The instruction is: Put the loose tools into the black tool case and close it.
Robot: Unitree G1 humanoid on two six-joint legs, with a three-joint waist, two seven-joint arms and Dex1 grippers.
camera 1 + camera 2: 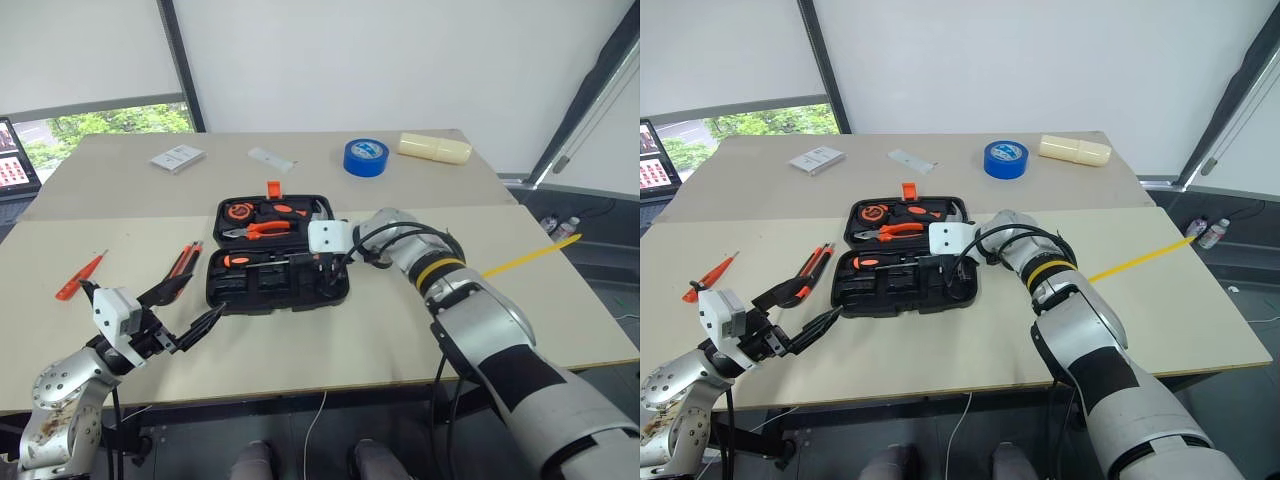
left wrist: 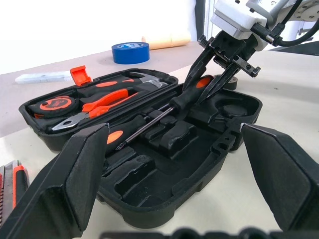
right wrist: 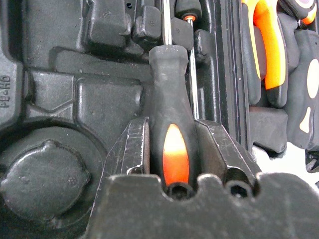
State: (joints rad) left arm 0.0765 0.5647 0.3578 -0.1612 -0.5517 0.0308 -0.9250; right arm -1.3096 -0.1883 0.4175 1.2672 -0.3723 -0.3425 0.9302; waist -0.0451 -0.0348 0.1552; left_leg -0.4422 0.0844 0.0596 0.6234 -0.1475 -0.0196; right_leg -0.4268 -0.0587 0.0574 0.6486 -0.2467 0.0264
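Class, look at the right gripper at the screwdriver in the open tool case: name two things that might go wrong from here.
1. The right gripper straddles the handle of the screwdriver, which lies tilted across the moulded slots of the tool case. Let go like this, it may sit proud and stop the lid shutting.
2. The utility knife and slim orange screwdriver lie beside the open left gripper; a careless sweep might knock them away.

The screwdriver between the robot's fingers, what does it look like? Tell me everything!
The screwdriver has a thick black handle with an orange oval patch and a thin shiny metal shaft. It lies slanted over the moulded recesses in the near half of the open black tool case. The right gripper straddles its handle, one finger on each side, close against it.
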